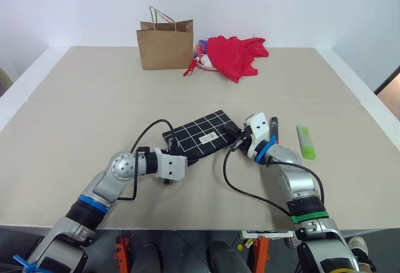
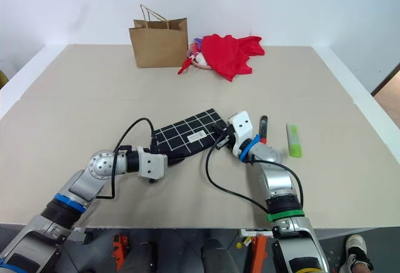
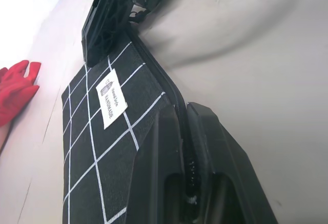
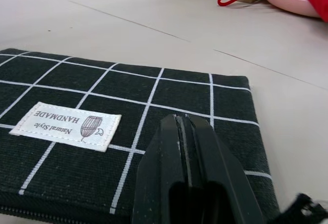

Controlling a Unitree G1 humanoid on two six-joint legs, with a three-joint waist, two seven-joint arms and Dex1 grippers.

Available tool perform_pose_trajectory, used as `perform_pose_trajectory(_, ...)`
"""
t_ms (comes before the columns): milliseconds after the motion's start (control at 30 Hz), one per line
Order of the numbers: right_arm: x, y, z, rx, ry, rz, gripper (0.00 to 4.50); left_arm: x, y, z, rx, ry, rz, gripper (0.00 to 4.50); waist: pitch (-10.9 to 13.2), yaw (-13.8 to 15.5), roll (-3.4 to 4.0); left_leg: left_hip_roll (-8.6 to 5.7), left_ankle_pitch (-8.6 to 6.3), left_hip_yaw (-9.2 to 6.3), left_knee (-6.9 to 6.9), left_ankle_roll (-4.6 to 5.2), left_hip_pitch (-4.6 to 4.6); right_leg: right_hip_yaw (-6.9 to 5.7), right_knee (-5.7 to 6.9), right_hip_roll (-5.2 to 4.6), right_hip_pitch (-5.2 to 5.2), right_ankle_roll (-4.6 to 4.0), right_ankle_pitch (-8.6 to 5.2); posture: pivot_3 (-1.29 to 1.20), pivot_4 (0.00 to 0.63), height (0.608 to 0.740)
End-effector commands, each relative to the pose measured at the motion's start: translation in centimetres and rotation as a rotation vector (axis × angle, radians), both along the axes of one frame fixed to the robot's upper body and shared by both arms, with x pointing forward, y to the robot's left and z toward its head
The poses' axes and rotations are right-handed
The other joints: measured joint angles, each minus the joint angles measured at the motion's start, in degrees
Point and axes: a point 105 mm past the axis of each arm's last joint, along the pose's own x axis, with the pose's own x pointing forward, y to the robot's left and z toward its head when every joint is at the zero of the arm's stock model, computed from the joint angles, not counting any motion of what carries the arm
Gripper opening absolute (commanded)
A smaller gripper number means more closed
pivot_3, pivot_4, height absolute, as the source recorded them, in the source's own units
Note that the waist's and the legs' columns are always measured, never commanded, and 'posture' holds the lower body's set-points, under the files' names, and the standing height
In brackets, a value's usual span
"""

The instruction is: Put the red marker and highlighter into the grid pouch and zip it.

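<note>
Left eye view: grid pouch (image 1: 203, 132) flat on the desk, a little in from the middle of the front edge. Left gripper (image 1: 189, 160) at its left end, right gripper (image 1: 236, 140) at its right end, probably to stretch it for the zipper. Red marker (image 1: 274, 126) just beside the right gripper, highlighter (image 1: 305, 142) further toward the right edge; both outside the pouch, so nothing packed yet. Brown paper bag (image 1: 165, 45) and red cloth (image 1: 234, 54) far off at the back edge.

Left wrist view: fingers pressed together, pinching the zipper edge of the pouch, seemingly to anchor it.

Right wrist view: fingers pressed together low over the pouch corner near the white label (image 4: 66, 126); cannot tell whether any fabric or the pull is caught.
</note>
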Motion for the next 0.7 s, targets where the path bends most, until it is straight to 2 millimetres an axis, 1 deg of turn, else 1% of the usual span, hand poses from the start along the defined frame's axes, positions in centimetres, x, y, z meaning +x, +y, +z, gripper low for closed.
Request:
perform_pose_trajectory(33, -0.3, 0.5, 3.0, 0.037, -0.116, 0.027, 0.0, 0.5, 1.6, -1.0, -0.043, 0.13, 0.068, 0.06, 0.0, -0.1, 0.01, 0.0, 0.0, 0.0, 0.0, 0.0, 0.0, 0.0, 0.0, 0.0, 0.0, 0.0, 0.0, 0.0, 0.15, 0.74)
perform_pose_trajectory(133, -1.2, 0.4, 6.2, 0.177, -0.172, 0.062, 0.92, 0.4, 2.0, 0.3, -0.144, 0.225, 0.06, 0.0, 0.0, -0.6, 0.05, 0.0, 0.0, 0.0, -0.03, 0.0, -0.08, 0.0, 0.01, 0.01, -0.08, 0.01, 0.0, 0.0, 0.15, 0.74)
perform_pose_trajectory(167, -1.8, 0.1, 7.1, 0.188, -0.194, 0.078, 1.38, 0.2, 2.2, 0.7, -0.171, 0.252, 0.043, 0.0, 0.1, -0.6, 0.06, 0.01, 0.0, 0.0, -0.06, 0.0, -0.12, 0.0, 0.01, 0.02, -0.12, 0.0, -0.02, 0.0, 0.15, 0.74)
perform_pose_trajectory(200, -2.4, -0.2, 7.8, 0.201, -0.208, 0.093, 1.74, -0.1, 2.4, 1.2, -0.197, 0.284, 0.02, 0.0, 0.1, -0.6, 0.08, 0.0, 0.0, -0.02, -0.08, 0.0, -0.17, 0.0, 0.0, 0.02, -0.15, 0.02, -0.06, 0.0, 0.15, 0.74)
perform_pose_trajectory(267, -3.5, -1.0, 8.9, 0.236, -0.219, 0.106, 2.72, -0.4, 2.6, 2.0, -0.24, 0.331, -0.004, 0.0, 0.1, -0.5, 0.1, -0.03, -0.01, -0.14, -0.09, 0.0, -0.34, -0.03, 0.0, 0.03, -0.24, 0.06, -0.15, 0.0, 0.15, 0.74)
perform_pose_trajectory(333, -4.8, -1.9, 9.0, 0.258, -0.195, 0.128, 3.71, -0.7, 2.9, 2.9, -0.278, 0.371, -0.03, 0.0, 0.1, -0.4, 0.1, -0.05, -0.06, -0.26, -0.1, -0.01, -0.44, -0.11, 0.0, 0.02, -0.25, 0.04, -0.26, 0.0, 0.15, 0.74)
perform_pose_trajectory(367, -5.5, -2.2, 8.6, 0.259, -0.169, 0.137, 4.15, -0.8, 3.0, 3.3, -0.297, 0.386, -0.04, 0.0, 0.1, -0.1, 0.09, -0.08, -0.09, -0.39, -0.1, -0.02, -0.5, -0.2, 0.0, 0.01, -0.25, -0.02, -0.31, 0.0, 0.15, 0.74)
perform_pose_trajectory(400, -6.1, -2.6, 7.8, 0.255, -0.136, 0.141, 4.45, -0.9, 3.2, 3.7, -0.31, 0.395, -0.05, 0.0, 0.1, 0.0, 0.09, -0.15, -0.11, -0.57, -0.1, -0.01, -0.59, -0.33, 0.0, -0.01, -0.25, -0.09, -0.36, 0.0, 0.15, 0.74)
perform_pose_trajectory(467, -7.0, -3.2, 6.3, 0.225, -0.088, 0.145, 4.45, -1.1, 3.4, 4.3, -0.315, 0.398, -0.062, 0.0, 0.1, 0.2, 0.1, -0.16, -0.16, -0.68, -0.1, 0.0, -0.64, -0.47, 0.0, -0.03, -0.24, -0.21, -0.43, 0.0, 0.15, 0.74)
perform_pose_trajectory(533, -7.8, -3.5, 5.3, 0.217, -0.056, 0.148, 4.45, -1.2, 3.7, 4.6, -0.298, 0.383, -0.073, 0.0, 0.1, 0.5, 0.12, -0.17, -0.18, -0.74, -0.1, 0.04, -0.65, -0.53, 0.0, -0.03, -0.24, -0.27, -0.46, 0.0, 0.15, 0.74)
perform_pose_trajectory(633, -8.5, -3.3, 4.7, 0.212, -0.045, 0.169, 4.45, -1.3, 4.0, 5.2, -0.284, 0.361, -0.082, 0.0, 0.2, 0.1, 0.28, -0.17, -0.18, -0.76, -0.09, 0.04, -0.61, -0.55, 0.01, -0.02, -0.25, -0.18, -0.52, 0.0, 0.15, 0.74)
perform_pose_trajectory(700, -8.5, -3.0, 4.5, 0.201, -0.054, 0.177, 4.45, -1.3, 3.9, 5.5, -0.286, 0.357, -0.087, 0.0, 0.2, 0.0, 0.29, -0.17, -0.15, -0.76, -0.07, 0.04, -0.58, -0.55, 0.01, -0.02, -0.24, -0.14, -0.45, 0.0, 0.15, 0.74)
